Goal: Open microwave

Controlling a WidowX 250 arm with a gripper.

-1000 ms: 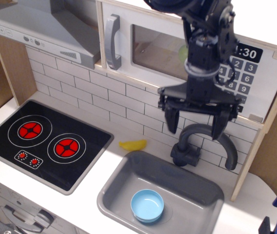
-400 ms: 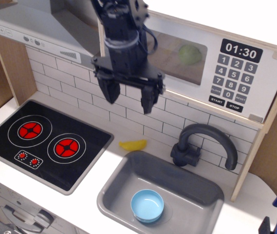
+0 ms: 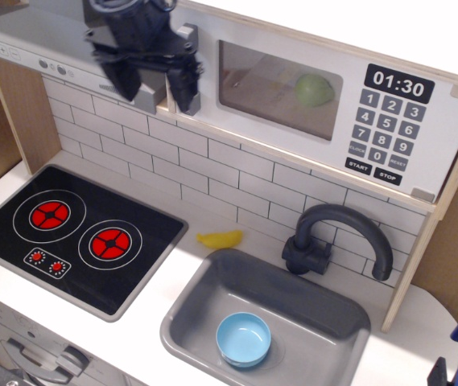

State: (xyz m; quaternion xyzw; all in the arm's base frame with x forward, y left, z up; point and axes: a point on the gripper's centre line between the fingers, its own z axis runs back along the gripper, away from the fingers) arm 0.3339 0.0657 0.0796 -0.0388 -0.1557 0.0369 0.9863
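Above the counter, microwave lies wide, door shut; hand released beside its handle.

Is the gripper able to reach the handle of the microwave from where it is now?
Probably yes. The gripper hangs open right at the grey handle of the microwave, one finger overlapping it, and nothing stands between them. Whether it touches already, I cannot tell.

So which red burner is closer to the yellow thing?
The right burner, the one nearer the sink. The left burner sits farther from the yellow thing, toward the stove's far edge.
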